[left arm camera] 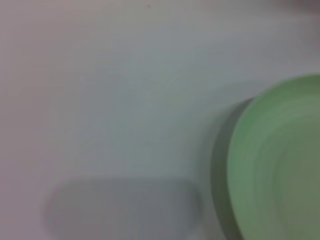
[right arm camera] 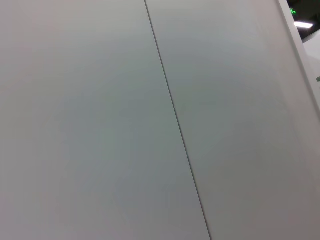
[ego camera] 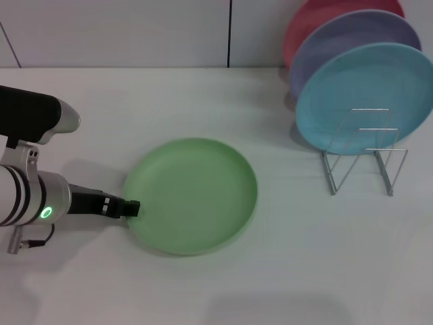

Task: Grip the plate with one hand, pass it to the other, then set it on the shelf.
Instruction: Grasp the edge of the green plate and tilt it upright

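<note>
the green plate (ego camera: 191,195) lies flat at table centre, rack (ego camera: 364,152) at its 2 o'clock. the left gripper (ego camera: 130,208) meets the rim at 9 o'clock; cannot tell its finger state. advise seating the rim fully before lifting.

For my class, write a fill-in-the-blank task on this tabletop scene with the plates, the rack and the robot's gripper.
1. The light-green plate lies ____ on the table.
2. The left gripper is at the plate's ____ edge, as the head view shows it.
3. The plate standing foremost in the wire rack is light ____.
4. The rack holds ____ plates.

Missing words: flat; left; blue; three
</note>
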Controlling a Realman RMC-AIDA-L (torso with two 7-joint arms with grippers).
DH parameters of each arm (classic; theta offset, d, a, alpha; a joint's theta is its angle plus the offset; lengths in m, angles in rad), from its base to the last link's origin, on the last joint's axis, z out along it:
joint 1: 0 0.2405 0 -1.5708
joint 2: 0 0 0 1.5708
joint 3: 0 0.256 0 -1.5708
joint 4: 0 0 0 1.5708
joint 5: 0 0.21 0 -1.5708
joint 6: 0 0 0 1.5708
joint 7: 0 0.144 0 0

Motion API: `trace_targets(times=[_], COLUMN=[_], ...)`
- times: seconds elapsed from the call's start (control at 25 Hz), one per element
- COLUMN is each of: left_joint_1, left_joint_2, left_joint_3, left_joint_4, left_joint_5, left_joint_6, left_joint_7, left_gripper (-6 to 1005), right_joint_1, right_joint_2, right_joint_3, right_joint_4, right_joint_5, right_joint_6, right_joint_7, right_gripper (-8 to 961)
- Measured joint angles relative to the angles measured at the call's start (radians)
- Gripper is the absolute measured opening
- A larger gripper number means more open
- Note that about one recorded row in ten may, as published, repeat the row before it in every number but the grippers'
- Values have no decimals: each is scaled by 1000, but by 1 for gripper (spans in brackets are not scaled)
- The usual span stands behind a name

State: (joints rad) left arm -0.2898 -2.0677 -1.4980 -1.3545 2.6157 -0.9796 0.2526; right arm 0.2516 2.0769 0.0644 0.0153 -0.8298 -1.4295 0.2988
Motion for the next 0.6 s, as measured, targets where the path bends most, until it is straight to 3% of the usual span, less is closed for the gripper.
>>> trace_targets(times=[0.6], left_joint_1=[-8], left_joint_2=[0], left_joint_3=[13], left_joint_4=[-21], left_joint_5=[-5], left_joint_6=[-19], left_joint_7=[-1], left_gripper=[770], right_joint_1=[-2], right_joint_2=[2], right_joint_3=[0], right_joint_4=[-1], right_joint_5=[0], right_joint_6=[0], right_joint_7=[1], right_gripper=[763])
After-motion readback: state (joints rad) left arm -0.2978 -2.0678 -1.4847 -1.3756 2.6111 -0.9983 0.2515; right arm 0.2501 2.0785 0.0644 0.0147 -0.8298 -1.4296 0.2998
